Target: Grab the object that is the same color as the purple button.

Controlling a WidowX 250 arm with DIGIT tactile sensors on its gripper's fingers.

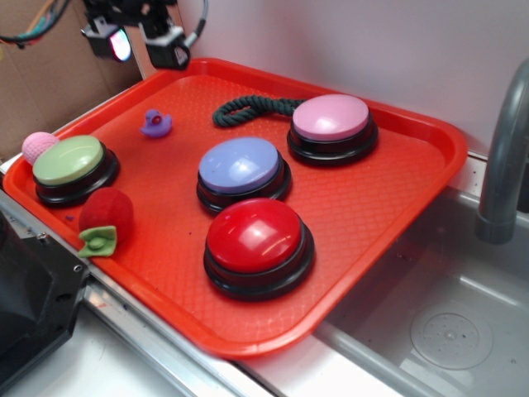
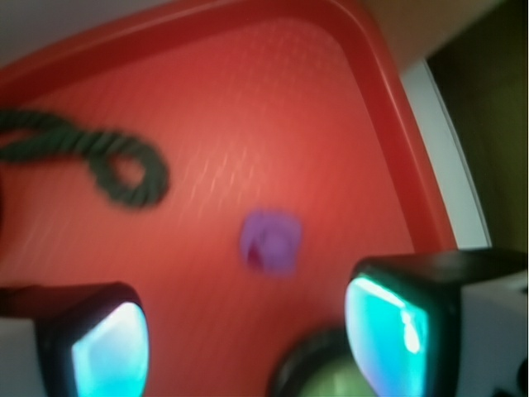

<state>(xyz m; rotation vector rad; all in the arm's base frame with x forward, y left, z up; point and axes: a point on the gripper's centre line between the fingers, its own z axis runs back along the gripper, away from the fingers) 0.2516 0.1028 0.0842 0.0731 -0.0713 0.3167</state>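
Note:
The tiny purple duck (image 1: pixel 156 124) sits on the red tray (image 1: pixel 397 223) near its far left corner. It shows blurred in the wrist view (image 2: pixel 270 241), below and a little ahead of the jaws. The lavender-blue purple button (image 1: pixel 242 169) stands mid-tray, out of the wrist view. My gripper (image 1: pixel 142 43) hangs high above the tray's far left edge, well above the duck. Its jaws are open and empty, with the glowing pads (image 2: pixel 388 335) wide apart in the wrist view (image 2: pixel 248 347).
On the tray stand a pink-topped button (image 1: pixel 331 126), a red-topped button (image 1: pixel 257 244) and a green-topped button (image 1: pixel 73 167). A dark green rope (image 1: pixel 248 108) lies at the back. A pink crocheted ball (image 1: pixel 36 145) and a red crocheted strawberry (image 1: pixel 104 217) sit at the left. A sink (image 1: pixel 446 331) and a faucet (image 1: pixel 502 149) are at the right.

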